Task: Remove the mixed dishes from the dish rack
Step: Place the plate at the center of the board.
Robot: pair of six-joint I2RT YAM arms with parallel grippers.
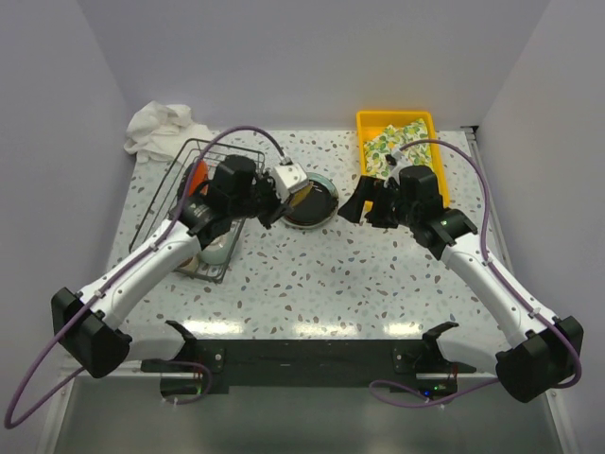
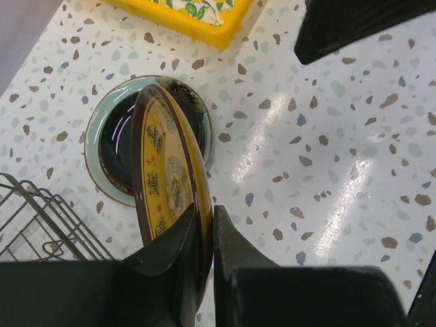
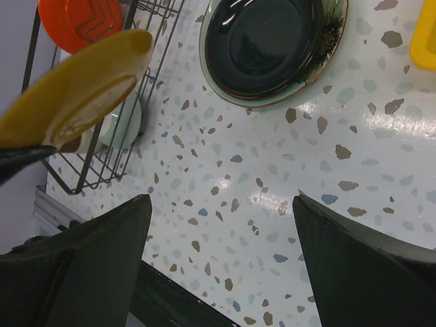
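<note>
My left gripper is shut on the rim of a patterned plate, yellow with a dark red border. It holds the plate on edge, tilted over a dark teal plate with a pale green rim lying on the table. The held plate's yellow underside shows in the right wrist view. The dish rack stands at the left with an orange plate and a pale green dish in it. My right gripper is open and empty, right of the teal plate.
A yellow tray with a lemon-print cloth sits at the back right. A crumpled white cloth lies behind the rack. Speckled table lies between the arms.
</note>
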